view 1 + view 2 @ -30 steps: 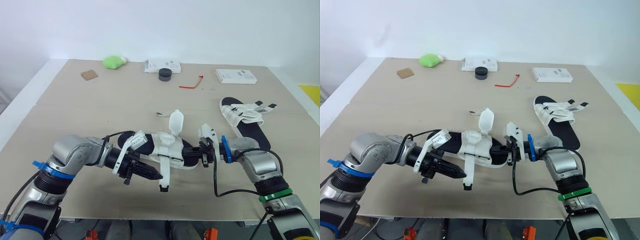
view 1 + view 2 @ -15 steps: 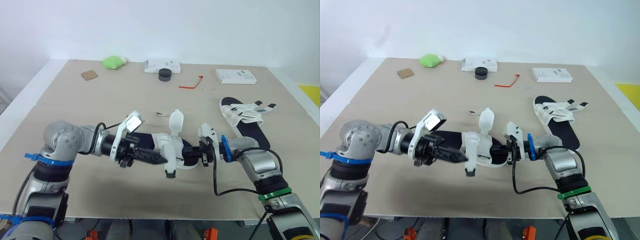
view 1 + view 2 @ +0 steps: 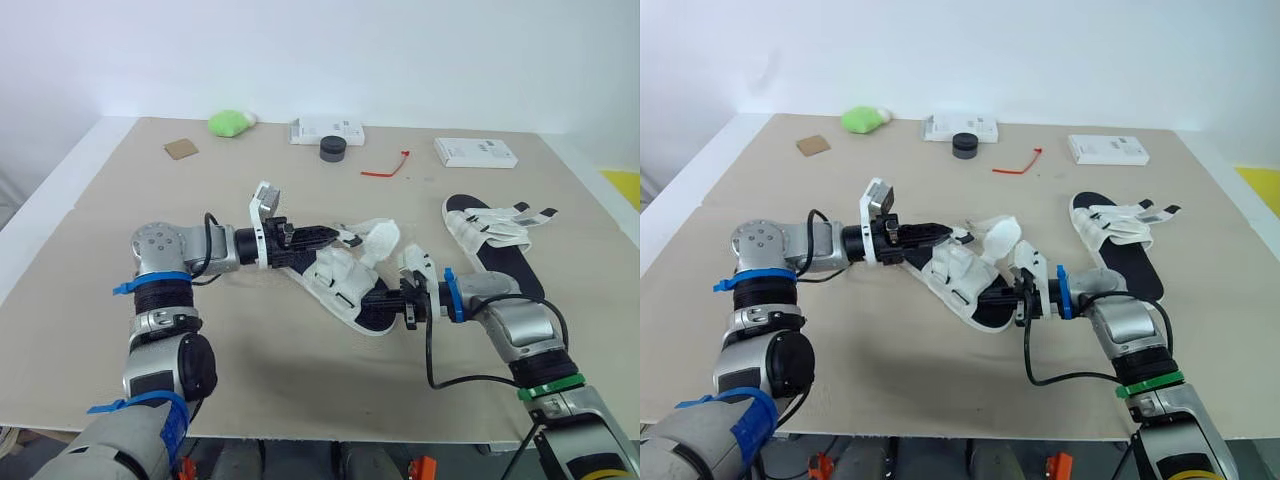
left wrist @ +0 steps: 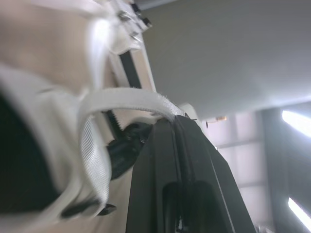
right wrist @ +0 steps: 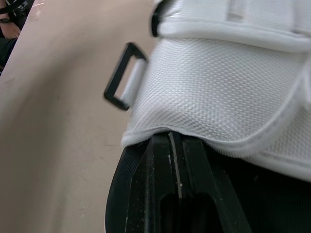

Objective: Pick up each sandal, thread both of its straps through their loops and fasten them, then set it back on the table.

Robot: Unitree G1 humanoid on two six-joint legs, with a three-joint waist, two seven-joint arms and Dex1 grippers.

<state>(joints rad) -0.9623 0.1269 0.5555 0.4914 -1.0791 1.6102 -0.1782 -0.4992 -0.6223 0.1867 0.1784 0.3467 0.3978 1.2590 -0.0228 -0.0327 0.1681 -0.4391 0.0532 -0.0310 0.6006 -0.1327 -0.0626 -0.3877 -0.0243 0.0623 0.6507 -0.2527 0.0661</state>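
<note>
The beige counter [image 3: 150, 180] ran back to a white wall [image 3: 400, 50]. In the head views the left fingers [image 3: 310, 234], low on the near side a second earlier, had swung round to the far side. They were pressed together on a strap [image 3: 350, 238] of the sandal [image 3: 340, 280], now turned slantwise at mid-counter. The right fingers [image 3: 392, 300] pinched its toe end. The left wrist view showed that strap curving in a slack bend. The right wrist view showed an empty loop [image 5: 121, 77], so threading probably remained.

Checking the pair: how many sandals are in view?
2. The first sandal is held by the left gripper and right gripper; the second sandal lies on the table, farther right.
</note>
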